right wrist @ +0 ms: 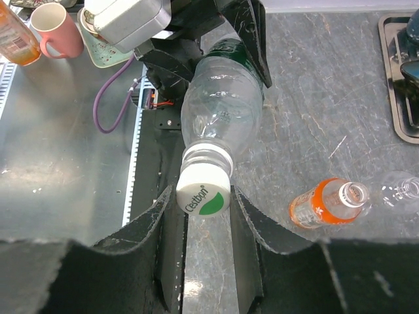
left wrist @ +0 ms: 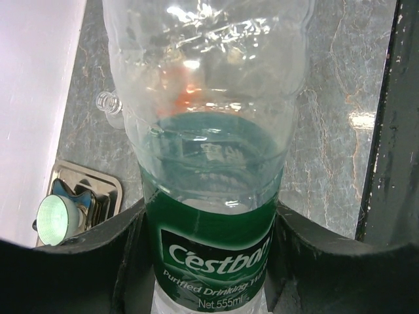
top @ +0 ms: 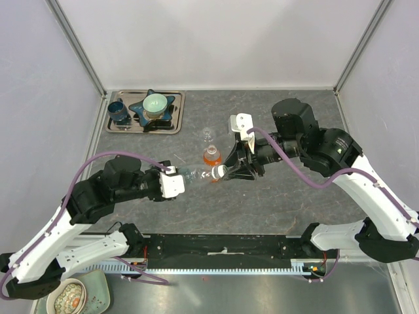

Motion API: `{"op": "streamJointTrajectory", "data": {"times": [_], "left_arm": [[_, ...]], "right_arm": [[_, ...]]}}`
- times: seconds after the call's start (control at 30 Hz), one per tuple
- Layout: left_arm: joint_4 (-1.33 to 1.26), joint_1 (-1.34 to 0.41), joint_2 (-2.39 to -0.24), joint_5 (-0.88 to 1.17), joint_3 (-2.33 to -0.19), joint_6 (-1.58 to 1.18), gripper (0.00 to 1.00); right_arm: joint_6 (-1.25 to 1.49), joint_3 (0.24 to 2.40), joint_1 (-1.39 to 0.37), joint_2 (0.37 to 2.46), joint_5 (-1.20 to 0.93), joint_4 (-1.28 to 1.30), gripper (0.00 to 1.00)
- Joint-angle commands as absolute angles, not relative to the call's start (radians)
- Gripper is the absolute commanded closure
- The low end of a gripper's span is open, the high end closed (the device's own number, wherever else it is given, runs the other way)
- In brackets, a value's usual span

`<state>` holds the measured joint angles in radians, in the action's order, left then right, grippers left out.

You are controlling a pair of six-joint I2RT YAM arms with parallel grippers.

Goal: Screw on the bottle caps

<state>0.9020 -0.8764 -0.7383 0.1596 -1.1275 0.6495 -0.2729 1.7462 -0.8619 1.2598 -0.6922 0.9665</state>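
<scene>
A clear bottle [top: 195, 173] with a green label [left wrist: 213, 242] is held tilted above the table, cap end up, and my left gripper [left wrist: 211, 261] is shut on its labelled body. A white bottle cap [right wrist: 203, 191] with a green leaf mark sits on its neck. My right gripper [right wrist: 204, 196] is shut on that cap, a finger pressed to each side. In the top view the two grippers [top: 175, 181] [top: 221, 171] face each other across the bottle. An orange bottle [right wrist: 324, 203] and a smaller clear bottle [right wrist: 400, 191] stand close by, both with open necks.
A metal tray [top: 177, 98] at the back left holds a dark blue cup [top: 118, 112] and a pale green bowl [top: 155, 103] on a blue star-shaped stand. A pink mug [right wrist: 55, 26] and a patterned dish [top: 67, 298] sit beyond the near table edge.
</scene>
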Motion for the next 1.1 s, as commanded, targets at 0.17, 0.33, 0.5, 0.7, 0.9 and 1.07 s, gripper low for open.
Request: {"op": "streamJointTrajectory", "data": {"times": [0.17, 0.33, 0.5, 0.7, 0.9, 1.07], "left_arm": [[0.841, -0.871, -0.749, 0.129, -1.118, 0.684, 0.48], [0.828, -0.867, -0.762, 0.08, -1.12, 0.66, 0.49], [0.824, -0.864, -0.767, 0.031, -1.091, 0.626, 0.52], [0.822, -0.853, -0.769, 0.043, -1.104, 0.583, 0.53], [0.842, -0.848, -0.775, 0.099, -1.143, 0.548, 0.54], [0.877, -0.847, -0.762, 0.146, -1.146, 0.567, 0.54]], "right_arm": [[-0.256, 1.744, -0.879, 1.241, -0.713, 0.98, 0.67], [-0.255, 1.746, -0.893, 1.252, -0.692, 0.989, 0.67], [-0.256, 1.743, -0.897, 1.235, -0.675, 0.992, 0.67], [-0.252, 1.732, -0.897, 1.233, -0.657, 0.994, 0.67], [-0.25, 1.727, -0.9, 1.252, -0.612, 0.974, 0.67], [-0.258, 1.775, -0.9, 1.247, -0.537, 0.969, 0.69]]}}
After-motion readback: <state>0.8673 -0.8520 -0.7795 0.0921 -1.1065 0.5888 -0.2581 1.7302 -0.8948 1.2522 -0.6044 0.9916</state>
